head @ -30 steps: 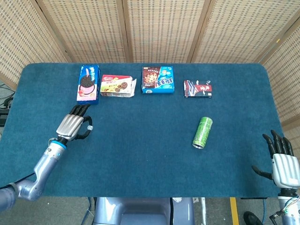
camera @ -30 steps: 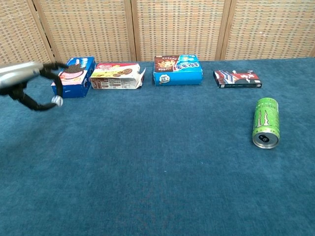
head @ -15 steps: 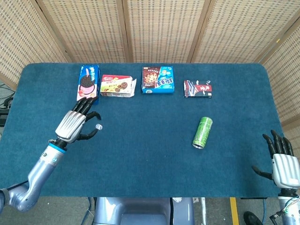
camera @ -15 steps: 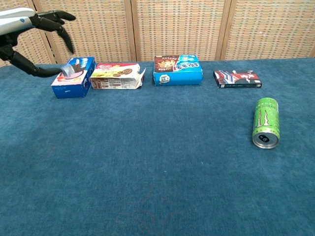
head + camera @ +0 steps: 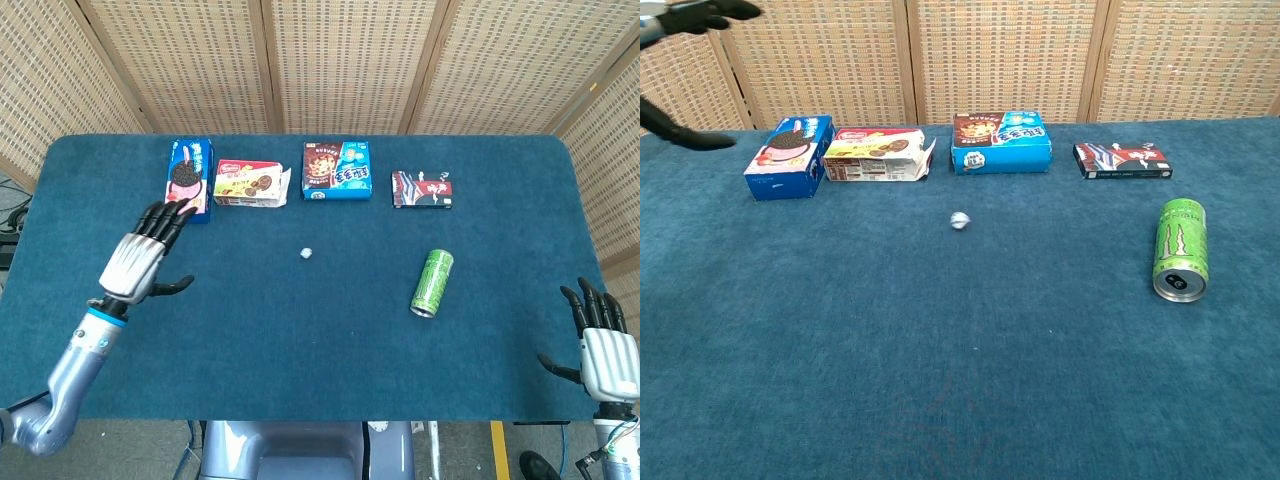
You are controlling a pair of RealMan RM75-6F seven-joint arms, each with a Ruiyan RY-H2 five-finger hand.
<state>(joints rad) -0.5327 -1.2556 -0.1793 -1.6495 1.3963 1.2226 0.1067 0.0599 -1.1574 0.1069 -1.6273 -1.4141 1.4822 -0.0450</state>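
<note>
The left hand (image 5: 135, 262) hangs at the left of the head view with its fingers spread and nothing in them, fingertips pointing up the frame toward the blue cookie box (image 5: 187, 177). That box is the nearest thing to it, and the two are apart. A small crumpled silvery ball (image 5: 307, 253) lies alone on the bench (image 5: 300, 350) near the middle of the frame, well to the right of that hand and below the row of boxes.

The right hand (image 5: 603, 350) sits at the lower right corner of the head view, over the bench's right edge, fingers apart and holding nothing (the chest view does not show it at all).

Along the upper part of the frame the packages lie flat in a line, faces up, probably so that the labels can be read from above: the blue cookie box, a yellow biscuit box (image 5: 248, 184) with its right end flap torn open, a brown-and-blue snack box (image 5: 338, 169) and a thin dark packet (image 5: 421, 189). What is inside the opened box cannot be made out.

A green drink can (image 5: 432, 283) lies on its side at the right, its end toward the camera.
</note>
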